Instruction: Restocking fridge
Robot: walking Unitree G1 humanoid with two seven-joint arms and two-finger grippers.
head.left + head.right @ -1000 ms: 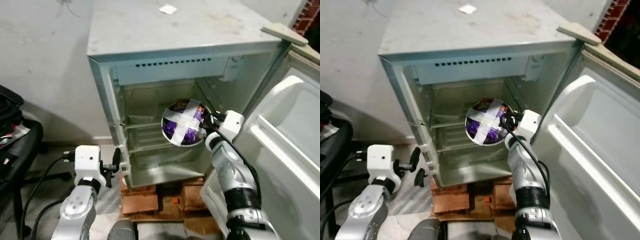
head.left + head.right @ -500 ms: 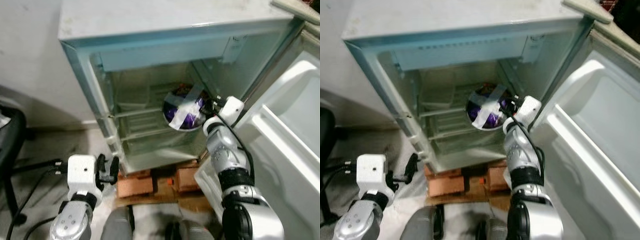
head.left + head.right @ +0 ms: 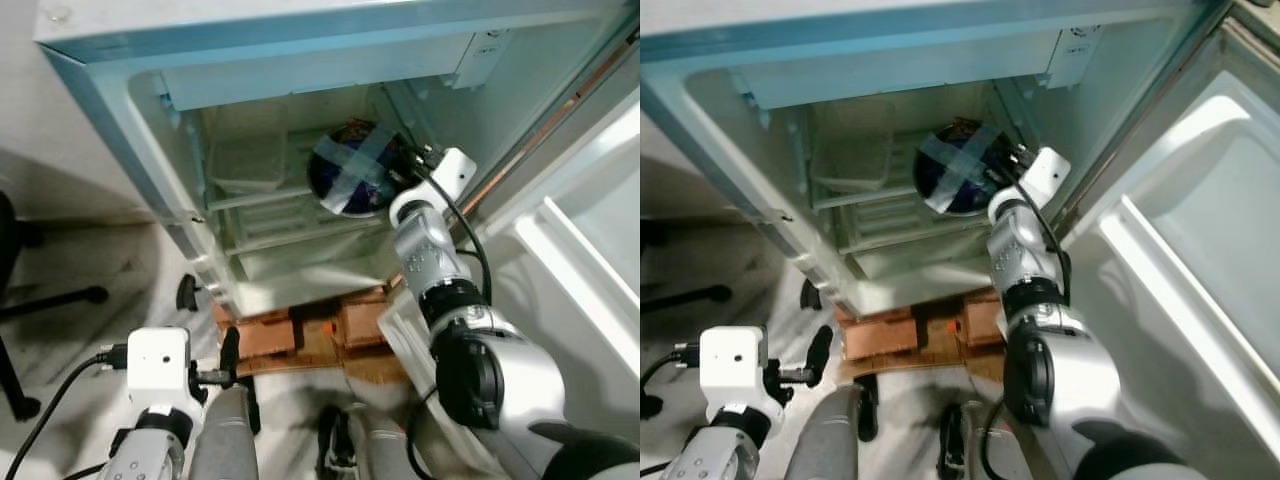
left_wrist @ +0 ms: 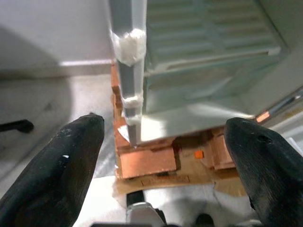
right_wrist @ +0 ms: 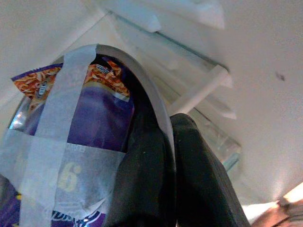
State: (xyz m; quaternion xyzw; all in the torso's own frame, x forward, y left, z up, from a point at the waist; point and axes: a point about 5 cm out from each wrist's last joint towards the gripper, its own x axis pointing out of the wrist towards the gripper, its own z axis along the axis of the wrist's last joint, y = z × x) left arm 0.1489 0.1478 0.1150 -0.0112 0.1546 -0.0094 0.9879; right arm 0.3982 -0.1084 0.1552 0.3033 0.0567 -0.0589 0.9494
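While we look down into the open fridge (image 3: 120,90), our right gripper (image 5: 165,142) is reaching inside it, pinching the rim of a metal bowl (image 3: 355,170) between its two black fingers (image 5: 199,184). We see the bowl tipped on edge, its mouth facing out toward us, held over the wire shelf (image 3: 270,215) on the right side of the compartment. Inside the bowl sits a purple snack packet (image 5: 92,118), strapped in by two strips of pale tape (image 5: 57,123) crossed over the opening. From the right wrist view, one finger is inside the rim against the packet and the other is outside it, clamped tight. A clear lidded container (image 3: 245,160) rests toward the back left of the same shelf, though the glare makes its contents hard to read. Our left gripper (image 4: 161,142) hangs low outside the fridge, its fingers spread wide with nothing between them, pointing at the lower front corner of the cabinet. Under the fridge we see a base of red bricks (image 4: 149,163). The white door (image 3: 1200,260) stands swung open on our right.
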